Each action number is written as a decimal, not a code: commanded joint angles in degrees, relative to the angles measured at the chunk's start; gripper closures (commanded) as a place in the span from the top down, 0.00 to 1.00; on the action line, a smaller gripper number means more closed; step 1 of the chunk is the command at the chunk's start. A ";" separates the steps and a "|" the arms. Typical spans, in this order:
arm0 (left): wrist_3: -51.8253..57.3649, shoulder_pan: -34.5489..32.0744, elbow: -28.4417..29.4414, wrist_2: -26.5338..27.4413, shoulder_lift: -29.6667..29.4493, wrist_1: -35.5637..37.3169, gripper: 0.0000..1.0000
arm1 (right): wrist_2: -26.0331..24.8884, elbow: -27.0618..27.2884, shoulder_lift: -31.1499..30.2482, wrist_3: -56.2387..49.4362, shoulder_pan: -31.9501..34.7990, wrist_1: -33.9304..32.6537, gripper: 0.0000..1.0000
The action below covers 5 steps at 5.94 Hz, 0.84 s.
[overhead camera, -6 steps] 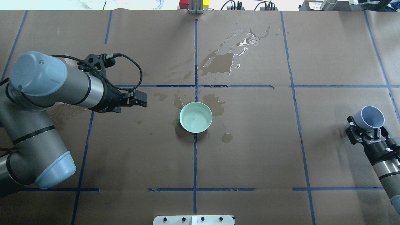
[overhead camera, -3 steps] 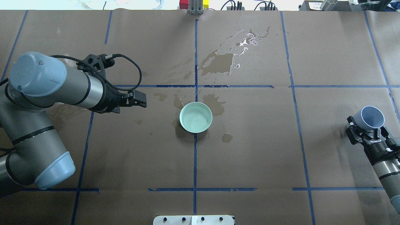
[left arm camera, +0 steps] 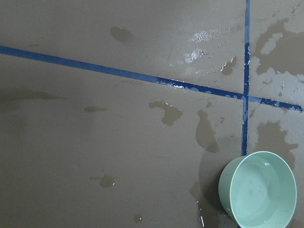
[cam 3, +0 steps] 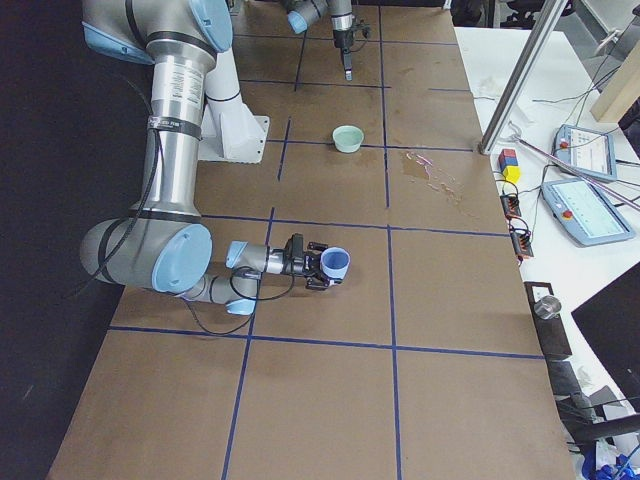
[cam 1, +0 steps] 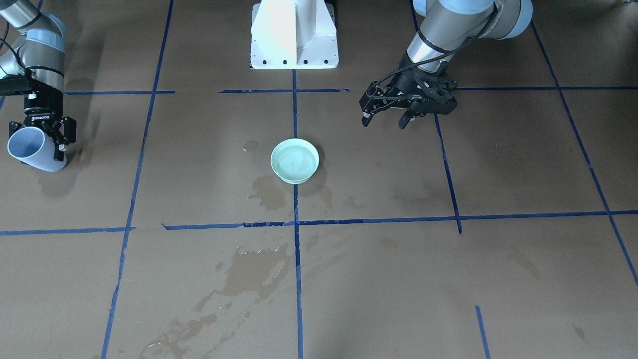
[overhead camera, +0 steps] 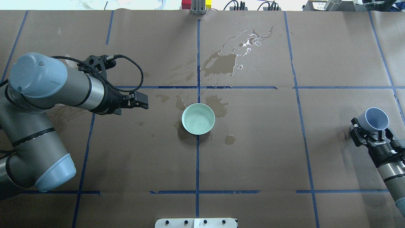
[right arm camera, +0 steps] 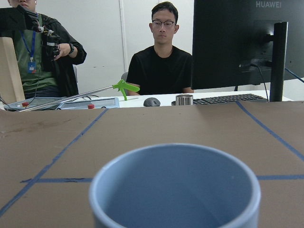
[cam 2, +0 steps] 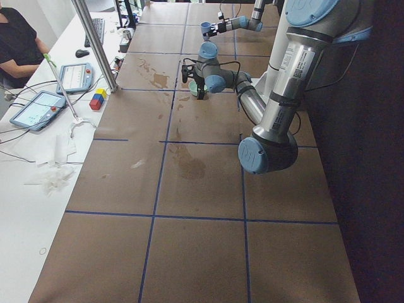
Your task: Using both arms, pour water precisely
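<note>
A mint-green bowl [overhead camera: 198, 118] stands at the table's middle, also in the front view [cam 1: 294, 160] and the left wrist view [left arm camera: 258, 189]. It holds clear water [left arm camera: 259, 192] with a faint sheen. My left gripper [overhead camera: 144, 101] hangs open and empty above the table, to the left of the bowl; its fingers stand apart in the front view [cam 1: 384, 121]. My right gripper [overhead camera: 372, 129] is shut on a blue-grey cup [overhead camera: 376, 118] far to the right, upright with its mouth up. The cup's inside [right arm camera: 175, 194] shows no water I can make out.
Wet patches and puddles [overhead camera: 221, 63] lie on the brown paper around and beyond the bowl. Blue tape lines [overhead camera: 197, 164] cross the table. The white pedestal base [cam 1: 294, 35] stands at the robot's side. Operators, a monitor [right arm camera: 237, 42] and teach pendants [cam 3: 590, 210] are beyond the far edge.
My left gripper has stayed where it was. The right gripper and its cup have hardly moved.
</note>
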 commanded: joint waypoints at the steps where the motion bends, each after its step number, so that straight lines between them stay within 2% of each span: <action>1: 0.00 0.00 -0.09 -0.05 -0.02 0.00 1.00 | 0.03 0.00 0.00 0.00 0.00 0.09 1.00; 5: 0.00 0.00 -0.88 0.04 0.51 0.00 1.00 | 0.47 0.44 -0.43 -0.18 0.00 0.26 1.00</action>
